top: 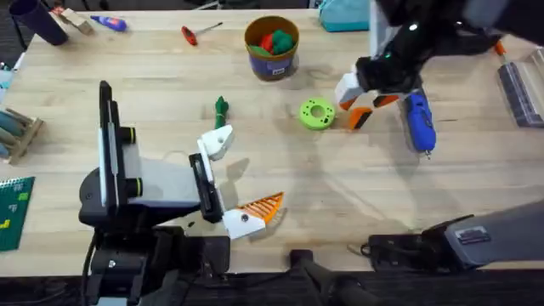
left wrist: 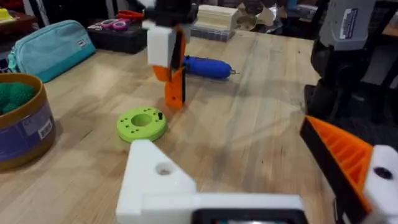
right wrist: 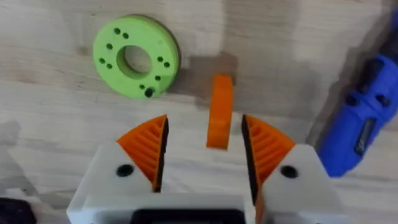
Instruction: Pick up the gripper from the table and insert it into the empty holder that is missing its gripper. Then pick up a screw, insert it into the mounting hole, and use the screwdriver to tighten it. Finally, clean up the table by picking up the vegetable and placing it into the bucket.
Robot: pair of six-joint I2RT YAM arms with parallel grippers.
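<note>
- As I look down from the overhead camera, the right gripper sits at about 2 o'clock on the table, lowered over the orange ribbed gripper.
- In the right wrist view its jaws are about half open, with the orange gripper standing on end between the ribbed pads. I see a gap on each side, so nothing is clamped.
- A green disc lies just beside that piece at its 9 o'clock, and a blue electric screwdriver lies at its 3 o'clock.
- The left gripper hovers near the middle of the view, spread wide and holding nothing.
- One of its sides is the bare white holder. The other carries an orange ribbed finger.
- From the left wrist, the mounting hole shows as a pale round spot in the holder's face.
- The dark-green vegetable lies on the wood just beyond the holder, toward 12 o'clock.
- The bucket stands near 12 o'clock, with red and green toy pieces inside.
</note>
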